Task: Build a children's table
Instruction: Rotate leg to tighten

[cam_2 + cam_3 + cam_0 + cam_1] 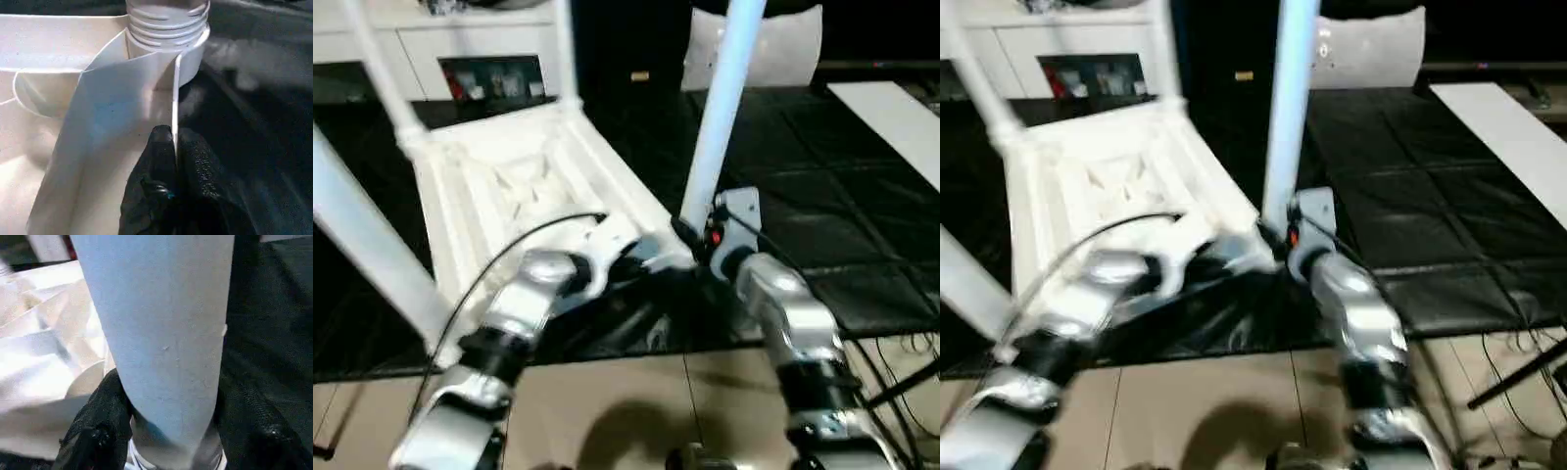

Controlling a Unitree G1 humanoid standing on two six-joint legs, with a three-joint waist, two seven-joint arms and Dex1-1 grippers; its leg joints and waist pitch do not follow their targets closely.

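Note:
The children's table top (524,186) lies upside down on black floor mats, ribbed underside up. Three white legs stand in its sockets: far left (386,73), far right (563,49) and near left (367,245). A fourth leg (720,98) rises upright at the near right corner. My right gripper (171,396) is shut around this leg low down, with a black finger (105,411) on either side. The leg's threaded end (166,24) sits at the corner socket. Beside that socket, my left gripper (174,134) is shut on the thin rim wall (175,88) of the top.
A white cabinet (460,39) stands behind the table. A flat white board (896,117) lies on the mats at the right, and a pale object (773,49) sits at the back. Cables (901,352) run over the beige floor near my right arm.

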